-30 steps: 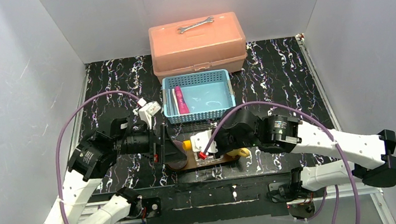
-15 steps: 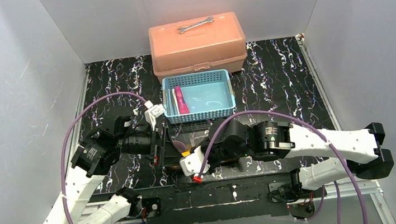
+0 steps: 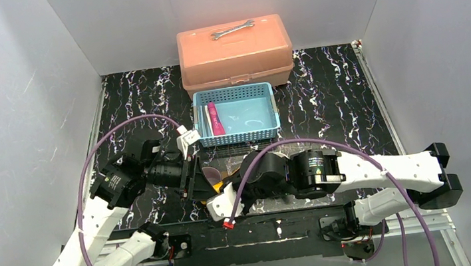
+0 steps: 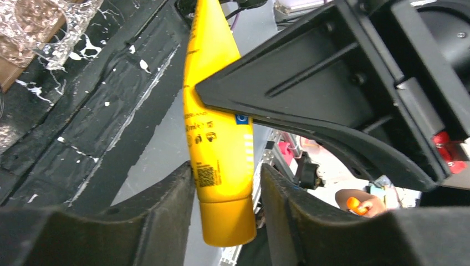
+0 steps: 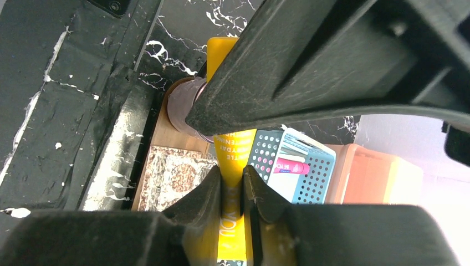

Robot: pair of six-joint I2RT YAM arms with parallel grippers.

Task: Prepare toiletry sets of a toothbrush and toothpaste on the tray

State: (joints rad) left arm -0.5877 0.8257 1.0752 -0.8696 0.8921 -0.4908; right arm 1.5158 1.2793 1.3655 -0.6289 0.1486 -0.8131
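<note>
Yellow toothpaste tube [image 4: 219, 138], airborne by the tray [image 5: 161, 138], is clamped in the right gripper [image 5: 233, 180], long axis pointing into the left gripper [image 4: 227, 177], whose fingers [image 4: 166, 205] flank its cap end, can't tell if pinching.

The yellow toothpaste tube [image 5: 233, 158] carries dark print along its length. In the right wrist view "YOU" reads near the bottom edge, with cut-off word ends "…YDAY" and "…ENING" higher up. In the left wrist view its barcode block and small symbols are illegible, as is the pink tube's [image 5: 288, 165] label in the right wrist view.
</note>
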